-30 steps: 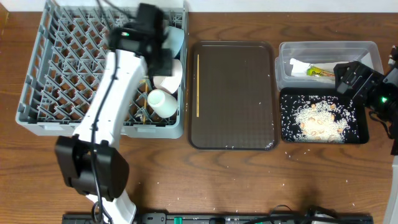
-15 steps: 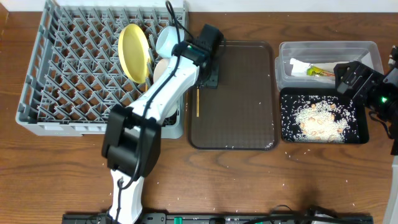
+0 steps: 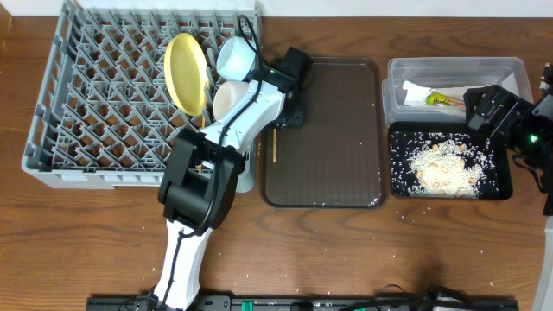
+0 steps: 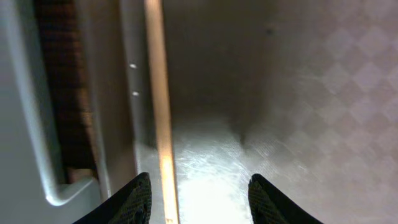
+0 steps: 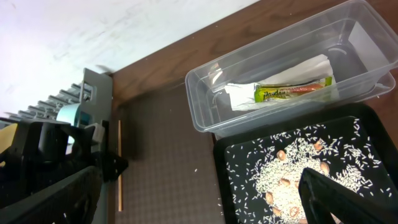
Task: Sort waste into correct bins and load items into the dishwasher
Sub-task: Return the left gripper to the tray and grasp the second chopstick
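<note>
Two fingers of my left gripper (image 4: 202,202) stand spread just above the brown tray (image 4: 298,74), and the chopstick (image 4: 158,112) lies flat between them, close beside one finger; it looks light, stiff and thin, so I would pinch its middle.

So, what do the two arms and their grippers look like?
The left arm has white links, black joint housings and a thin black cable; the left gripper has black textured fingers. The right arm is white and black, and the right gripper is black, with a green light.
</note>
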Controlling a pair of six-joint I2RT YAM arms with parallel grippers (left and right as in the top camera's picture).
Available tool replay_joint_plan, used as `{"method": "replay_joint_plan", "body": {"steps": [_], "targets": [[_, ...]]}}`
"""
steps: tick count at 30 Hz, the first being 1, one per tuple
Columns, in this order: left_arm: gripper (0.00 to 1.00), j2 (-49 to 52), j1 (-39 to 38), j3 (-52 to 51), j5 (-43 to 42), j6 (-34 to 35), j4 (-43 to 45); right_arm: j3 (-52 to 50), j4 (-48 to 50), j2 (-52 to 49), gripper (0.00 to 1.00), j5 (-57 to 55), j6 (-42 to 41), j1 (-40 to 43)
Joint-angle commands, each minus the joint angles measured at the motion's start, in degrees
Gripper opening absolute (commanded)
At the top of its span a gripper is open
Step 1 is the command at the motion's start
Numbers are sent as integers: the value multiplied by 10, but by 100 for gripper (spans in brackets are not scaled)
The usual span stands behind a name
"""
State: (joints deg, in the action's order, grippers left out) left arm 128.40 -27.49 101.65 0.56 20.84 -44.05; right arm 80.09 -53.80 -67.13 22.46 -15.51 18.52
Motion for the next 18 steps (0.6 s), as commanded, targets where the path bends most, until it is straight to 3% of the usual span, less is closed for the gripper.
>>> {"method": "replay_joint_plan", "body": {"steps": [1,16,18], "targets": [[52,9,2,-2,36,20,3,5,0,-2,99,0,-3,3],[52,44,-1,-3,27,31,8,5,0,-2,99,0,-3,3],[47,44,-2,-3,24,31,9,5,0,-2,99,0,-3,3]]}}
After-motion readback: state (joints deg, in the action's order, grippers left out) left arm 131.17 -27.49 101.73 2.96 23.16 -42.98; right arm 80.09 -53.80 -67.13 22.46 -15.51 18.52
